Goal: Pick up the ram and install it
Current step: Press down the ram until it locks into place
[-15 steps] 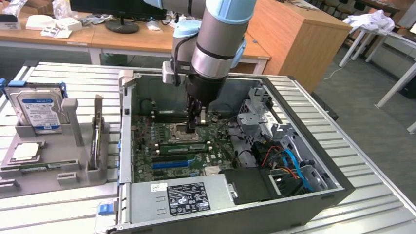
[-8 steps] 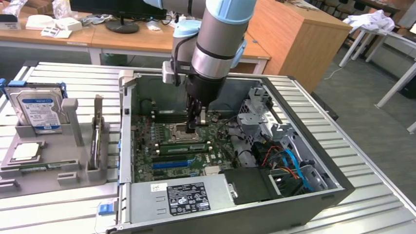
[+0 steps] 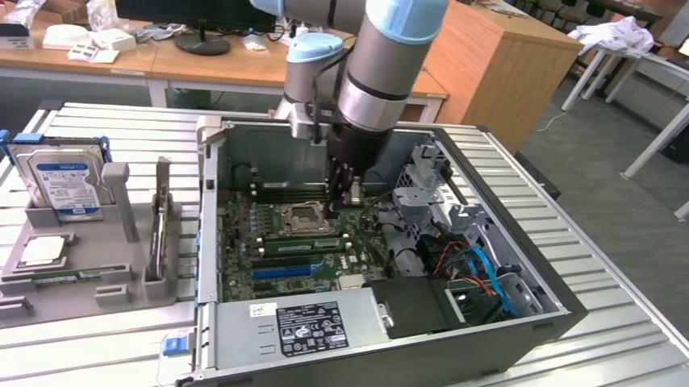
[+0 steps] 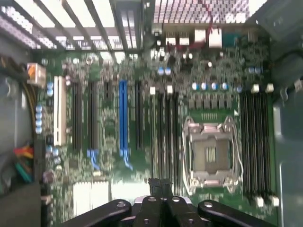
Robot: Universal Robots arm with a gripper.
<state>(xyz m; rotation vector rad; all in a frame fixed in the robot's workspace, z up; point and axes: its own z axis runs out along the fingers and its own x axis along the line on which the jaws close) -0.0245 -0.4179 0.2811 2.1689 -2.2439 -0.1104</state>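
So here's where we're at: the arm [image 3: 388, 72] reaches down into the open PC case [image 3: 211, 226]. The jaws are pinched shut, tip against tip, hanging over the motherboard [image 3: 242, 234] right by the CPU socket [image 3: 306, 216].

Room in there is tight. The case walls box the board in, the power supply [image 3: 306, 326] fills the near edge, and the drive cage [image 3: 431, 173] with the blue cables [image 3: 485, 274] crowds the exterior view's right. The freest patch is over the socket and the slot bank [image 3: 306, 250] just beside it.

The ram [image 3: 164, 218], as best we can tell, is the thin board standing on edge in the gray holder [image 3: 121, 201]. That holder sits out on the tabletop [image 3: 108, 129], just outside the case wall on the exterior view's left and well apart from the jaws. The hard drive [image 3: 64, 181] stands upright in the same holder, with the processor chip [image 3: 43, 251] lying flat in front of it. A green strip [image 3: 305, 241] also shows in that slot bank. We can't tell if it's a seated stick or bare board.

The exterior view gives us the holder and the case's outer edges. The wrist view gives us a straight-down look at the board: 2 banks of slots flanking the socket, plus the blue slot [image 4: 123, 113] further along.
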